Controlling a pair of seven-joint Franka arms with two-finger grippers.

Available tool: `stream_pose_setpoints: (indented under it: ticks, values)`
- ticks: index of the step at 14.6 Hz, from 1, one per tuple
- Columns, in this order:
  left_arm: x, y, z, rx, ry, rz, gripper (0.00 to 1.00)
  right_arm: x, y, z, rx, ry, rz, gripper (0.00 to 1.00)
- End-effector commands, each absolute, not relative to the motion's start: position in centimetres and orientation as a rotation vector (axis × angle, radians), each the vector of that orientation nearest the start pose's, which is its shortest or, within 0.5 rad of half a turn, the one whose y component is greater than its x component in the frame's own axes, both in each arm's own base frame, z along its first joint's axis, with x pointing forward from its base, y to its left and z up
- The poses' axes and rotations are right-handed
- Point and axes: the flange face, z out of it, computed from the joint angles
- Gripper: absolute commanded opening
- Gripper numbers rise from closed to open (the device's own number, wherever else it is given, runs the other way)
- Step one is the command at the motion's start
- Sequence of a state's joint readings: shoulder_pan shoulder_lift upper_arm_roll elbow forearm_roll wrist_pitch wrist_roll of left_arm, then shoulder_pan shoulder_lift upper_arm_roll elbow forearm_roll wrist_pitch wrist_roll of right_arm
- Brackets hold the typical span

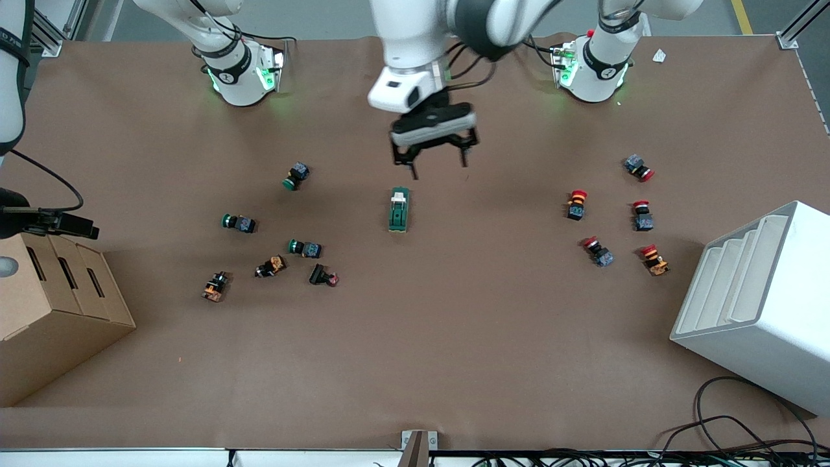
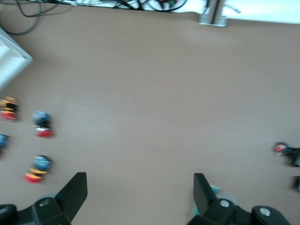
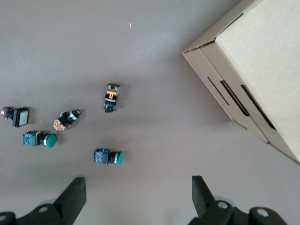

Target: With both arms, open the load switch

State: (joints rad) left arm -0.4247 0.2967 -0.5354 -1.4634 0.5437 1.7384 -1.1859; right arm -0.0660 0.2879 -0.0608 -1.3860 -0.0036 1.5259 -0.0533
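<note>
The left gripper (image 1: pixel 438 159) hangs wide open over the middle of the brown surface (image 1: pixel 454 337), and the load switch (image 1: pixel 399 209) sits on the surface just below it and a touch toward the right arm's end, its long axis running straight toward the front camera. So the left arm looks way closer, while the right gripper (image 3: pixel 138 197), also open, waits off by the cardboard box (image 3: pixel 253 70) over the green buttons. The switch itself is a small dark-green block with a cream lever at the gripper-side end.
</note>
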Motion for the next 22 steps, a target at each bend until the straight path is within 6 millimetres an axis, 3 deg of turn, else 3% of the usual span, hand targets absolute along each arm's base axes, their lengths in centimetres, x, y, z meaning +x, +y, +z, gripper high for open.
stream_pose_setpoints:
  ticks: [1, 3, 5, 8, 9, 11, 14, 17, 19, 22]
  values:
    - [47.8, -41.8, 58.2, -2.924, -0.124, -0.392, 1.0, 62.1, -7.1, 54.2, -3.136, 0.098, 0.289, 1.0]
    - [50.5, -36.1, 61.0, -2.938, -0.094, -0.367, 1.0, 62.0, -6.6, 55.9, -3.145, 0.082, 0.256, 1.0]
    - [53.1, -30.4, 62.8, -2.986, -0.103, -0.321, 1.0, 60.8, -6.4, 56.4, -3.122, 0.082, 0.33, 1.0]
    - [54.1, -27.4, 63.7, -2.98, 0.008, -0.308, 1.0, 58.4, -6.0, 57.3, -3.121, 0.073, 0.318, 1.0]
    - [54.0, -25.4, 65.1, -2.96, 0.049, -0.32, 1.0, 57.6, -5.9, 57.8, -3.124, 0.073, 0.289, 1.0]
    - [55.1, -20.6, 65.3, -2.992, 0.127, -0.241, 1.0, 56.0, -5.9, 58.4, -3.127, 0.072, 0.25, 1.0]
    - [55.2, -14.9, 64.7, -3.067, 0.174, -0.152, 1.0, 54.2, -4.7, 59.3, -3.134, 0.041, 0.222, 1.0]
    - [54.1, -11.4, 65.2, -3.082, 0.272, -0.133, 1.0, 52.8, -4.1, 61.0, -3.144, 0.023, 0.19, 1.0]
    - [53.2, -8.8, 65.2, -3.126, 0.291, -0.116, 1.0, 51.0, -4.7, 61.9, -3.143, 0.039, 0.166, 1.0]
    - [51.4, -8.8, 65.0, -3.13, 0.308, -0.101, 1.0, 49.8, -5.2, 62.6, -3.137, 0.052, 0.156, 1.0]
